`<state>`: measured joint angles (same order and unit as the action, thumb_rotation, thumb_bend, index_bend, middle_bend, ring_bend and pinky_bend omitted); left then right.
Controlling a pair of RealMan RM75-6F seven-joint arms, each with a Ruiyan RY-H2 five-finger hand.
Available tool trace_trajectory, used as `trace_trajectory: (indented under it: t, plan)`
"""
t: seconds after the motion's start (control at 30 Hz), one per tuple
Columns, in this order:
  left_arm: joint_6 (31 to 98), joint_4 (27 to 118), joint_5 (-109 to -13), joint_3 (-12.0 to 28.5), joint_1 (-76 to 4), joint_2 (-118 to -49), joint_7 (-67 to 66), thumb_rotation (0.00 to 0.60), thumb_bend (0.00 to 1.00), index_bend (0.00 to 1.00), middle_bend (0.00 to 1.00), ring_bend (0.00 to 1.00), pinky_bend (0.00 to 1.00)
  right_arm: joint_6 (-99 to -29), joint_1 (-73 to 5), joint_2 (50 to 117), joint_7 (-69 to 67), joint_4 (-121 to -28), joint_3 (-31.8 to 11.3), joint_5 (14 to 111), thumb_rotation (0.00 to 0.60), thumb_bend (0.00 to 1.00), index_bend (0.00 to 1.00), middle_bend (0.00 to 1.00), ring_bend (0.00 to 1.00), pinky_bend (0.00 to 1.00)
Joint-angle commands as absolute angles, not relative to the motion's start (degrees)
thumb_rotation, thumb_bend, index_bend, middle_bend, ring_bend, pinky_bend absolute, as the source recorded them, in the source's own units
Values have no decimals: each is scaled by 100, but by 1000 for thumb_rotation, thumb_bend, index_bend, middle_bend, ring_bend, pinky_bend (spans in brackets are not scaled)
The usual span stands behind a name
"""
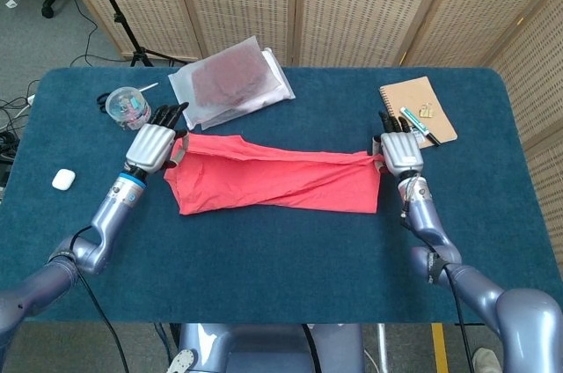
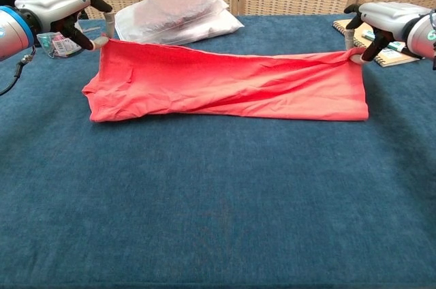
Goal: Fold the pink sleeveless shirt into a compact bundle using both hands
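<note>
Folding is mid-way here, I'd say: the pink shirt [image 1: 277,181] lies as a long band across the middle of the table [image 1: 281,276], and both hands have its far edge pinched at the two ends. The left hand [image 1: 154,146] grips the corner at roughly 9 o'clock of the shirt, thumb and fingers clamped on the cloth. The right hand [image 1: 400,151] does the same at 3 o'clock. In the chest view the held edge looks taut between the left hand [image 2: 61,4] and the right hand [image 2: 381,20], a bit off the table, with the near fold resting flat.

My guess is this is the lengthwise fold being laid over. Next up probably calls for lowering that edge evenly so it lines up, then letting go and bringing one end toward the other to shorten the band.

Stuff to steer clear of: the plastic bag [image 1: 230,81] sits at 12 o'clock, just beyond the shirt, a notebook [image 1: 417,113] at about 2 o'clock near the right hand, and a small clear jar [image 1: 127,109] at 10 o'clock.
</note>
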<state>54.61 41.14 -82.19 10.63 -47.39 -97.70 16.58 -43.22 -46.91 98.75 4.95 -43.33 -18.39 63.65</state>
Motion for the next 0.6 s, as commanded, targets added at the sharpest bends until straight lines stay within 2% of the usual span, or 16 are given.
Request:
trace_trajectory:
  t: [0.03,0.07,0.1,0.17,0.3,0.57,0.6]
  plan:
    - [5364,3876,-8157,1074,-4818,-9905,1703,600,518,745,0,0,0,-4297,-4763,10006,305,-4070,-1820,6443,600,147,95,0,0,0]
    - [5325,3797,-8140,1075,-4842,-9950,1736,600,517,745,0,0,0,-4270,-4762,9995,334,-4050,-1815,6422,600,76,23,0,0,0]
    - [5298,3739,-8129,1076,-4861,-9984,1769,600,517,745,0,0,0,-4259,-4753,9972,384,-4070,-1813,6397,600,27,0,0,0,0]
    - [5264,3635,-8119,1071,-4888,-10039,1809,600,517,745,0,0,0,-4291,-4716,9903,454,-4192,-1819,6358,600,0,0,0,0,0]
    - [5199,3369,-8109,1054,-4949,-10171,1882,600,517,745,0,0,0,-4626,-4494,9583,508,-4816,-1816,6375,600,0,0,0,0,0]
    - [5055,2812,-8094,1022,-5076,-10419,2052,600,494,744,0,0,0,-5464,-3845,8785,618,-6179,-1539,6680,600,0,0,0,0,0]
    - [5034,2759,-8090,1020,-5089,-10444,2059,600,483,717,0,0,0,-5513,-3785,8705,646,-6279,-1500,6701,600,0,0,0,0,0]
